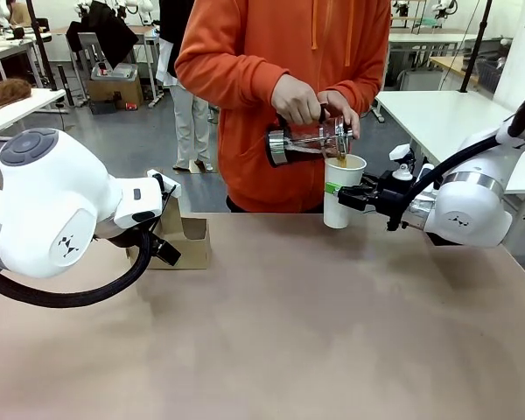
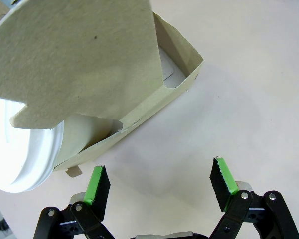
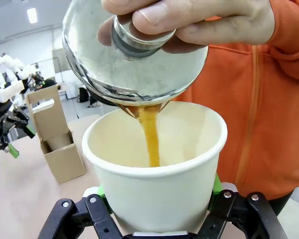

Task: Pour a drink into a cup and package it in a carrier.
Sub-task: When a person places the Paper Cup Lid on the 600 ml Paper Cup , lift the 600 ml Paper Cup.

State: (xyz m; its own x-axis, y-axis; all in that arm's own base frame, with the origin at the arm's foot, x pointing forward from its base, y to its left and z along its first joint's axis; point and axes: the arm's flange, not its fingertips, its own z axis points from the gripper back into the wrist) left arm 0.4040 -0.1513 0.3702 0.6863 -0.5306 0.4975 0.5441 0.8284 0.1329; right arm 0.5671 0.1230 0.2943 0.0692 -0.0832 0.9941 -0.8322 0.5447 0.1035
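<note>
Cup [image 1: 348, 173] sits between the jaws of the right gripper [image 1: 341, 194]. The jaws are clamped around its middle, with a green pad [image 3: 217, 183] pressed against each side of the wall. The cup stands upright, long axis vertical, with the wide open mouth up and the narrower base down. It is at the far edge of the table [image 1: 289, 332], right of the middle, directly in front of a person [image 1: 271, 52] in an orange top. I cannot tell whether its base rests on the table or hangs just above it.

The drink [image 3: 152, 142] falls in a thin brown stream into the mouth of the cup, near its middle. It comes from a clear glass pot [image 1: 299, 144] tipped onto its side, with the spout just above the rim. One of the person's hands [image 1: 296, 98] grips the pot from above, and the other hand [image 1: 339, 109] is at the spout end. Dark liquid shows inside the glass.

The carrier [image 1: 191, 238] stands well apart from the cup, on the left side of the table near the far edge, with its flat handle [image 3: 50, 122] upright. The left gripper [image 2: 161, 183] faces it with jaws wide apart and only bare table between the pads. The carrier lies just beyond the fingertips, not between them. In the left wrist view a white round thing [image 2: 20, 154] sits in the carrier beneath the handle panel; I cannot tell what it is.
</note>
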